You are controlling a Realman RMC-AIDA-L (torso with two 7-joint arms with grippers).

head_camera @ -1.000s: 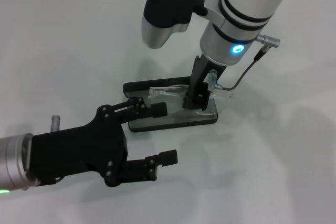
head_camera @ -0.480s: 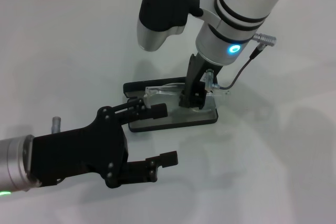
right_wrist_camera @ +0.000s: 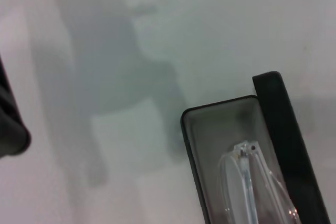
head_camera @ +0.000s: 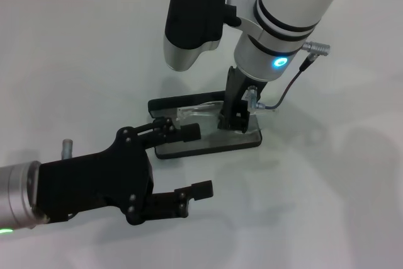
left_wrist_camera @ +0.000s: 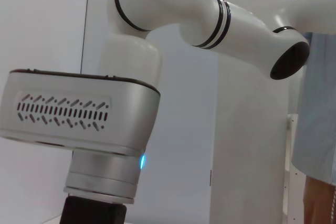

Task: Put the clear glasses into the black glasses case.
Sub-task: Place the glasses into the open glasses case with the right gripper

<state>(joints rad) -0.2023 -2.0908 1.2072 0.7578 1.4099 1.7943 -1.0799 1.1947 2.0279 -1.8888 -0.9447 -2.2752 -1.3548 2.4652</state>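
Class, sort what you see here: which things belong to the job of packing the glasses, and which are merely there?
Belonging to the job:
- clear glasses, held over the case
- black glasses case, open
- right gripper, holding the glasses over the case

Merely there:
- left gripper, open, hovering near the case and holding nothing
- white table

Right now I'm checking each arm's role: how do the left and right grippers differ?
The left gripper hovers open and empty near the black glasses case; the right gripper holds the clear glasses just over the case. The left lies level; the right points down. Both are black.
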